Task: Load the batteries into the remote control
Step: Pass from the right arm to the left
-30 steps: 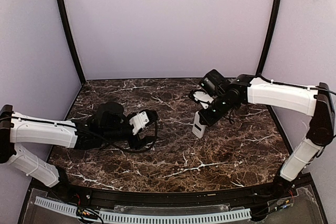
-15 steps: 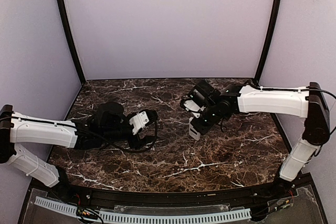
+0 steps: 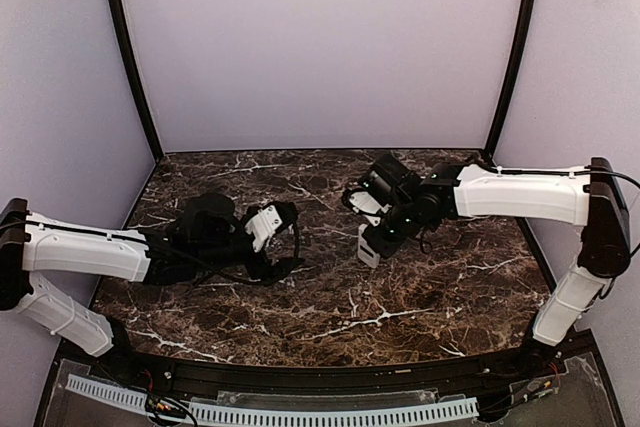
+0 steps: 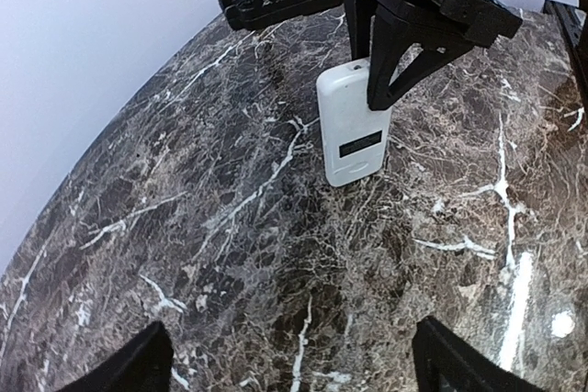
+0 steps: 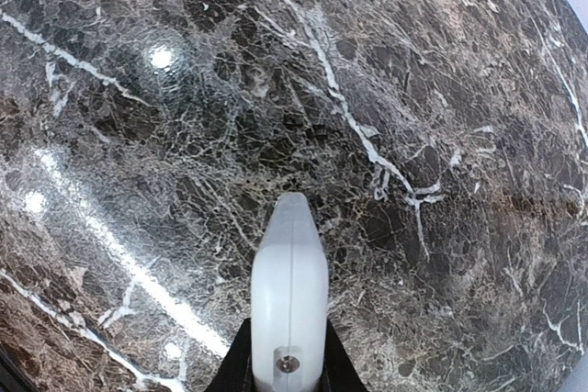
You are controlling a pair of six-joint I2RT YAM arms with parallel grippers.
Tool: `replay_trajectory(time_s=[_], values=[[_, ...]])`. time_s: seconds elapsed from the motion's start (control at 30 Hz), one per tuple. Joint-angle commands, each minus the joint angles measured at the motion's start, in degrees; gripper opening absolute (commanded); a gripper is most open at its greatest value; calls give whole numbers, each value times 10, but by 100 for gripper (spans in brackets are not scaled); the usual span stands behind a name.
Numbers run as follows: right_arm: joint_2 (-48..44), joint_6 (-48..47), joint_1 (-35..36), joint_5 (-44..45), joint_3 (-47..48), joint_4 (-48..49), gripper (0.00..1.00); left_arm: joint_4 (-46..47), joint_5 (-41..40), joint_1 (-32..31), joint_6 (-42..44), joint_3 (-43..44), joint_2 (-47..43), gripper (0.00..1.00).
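The remote control (image 3: 369,246) shows a white side with a small black strip, and my right gripper (image 3: 377,232) is shut on its upper end, near the middle of the table. The left wrist view faces it: the white remote control (image 4: 352,126) hangs tilted under the black fingers (image 4: 390,52), its lower end close to the marble. Seen edge-on in the right wrist view, the remote control (image 5: 289,286) is clamped in my right gripper (image 5: 288,369). My left gripper (image 3: 289,241) is open with nothing in it, to the remote's left, with only bare marble inside the left gripper (image 4: 294,369). The batteries are out of view.
The dark marble table (image 3: 400,297) is ringed by lilac walls and two black corner posts (image 3: 128,52). A black rail (image 3: 330,379) runs along the near edge.
My right arm has carried the remote leftward toward the table's middle and a little lower. The left gripper's jaws have spread wider, and that arm has barely shifted.
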Motion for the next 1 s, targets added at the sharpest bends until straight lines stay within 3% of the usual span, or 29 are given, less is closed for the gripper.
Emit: replay_trajectory(time_s=[0.0,0.3,0.63,0.97], values=[[-5,-14,0,-68,-13,1,0,59,43,18,-45,-24,-18,96],[-54,24,-46,-202,7,46,0,83,99,15,-60,-6,13,94],[-102,77,-71,-317,-9,101,0,93,59,-34,-55,61,103,92],[-101,114,-72,-352,-16,120,0,82,5,-49,-58,139,171,81]])
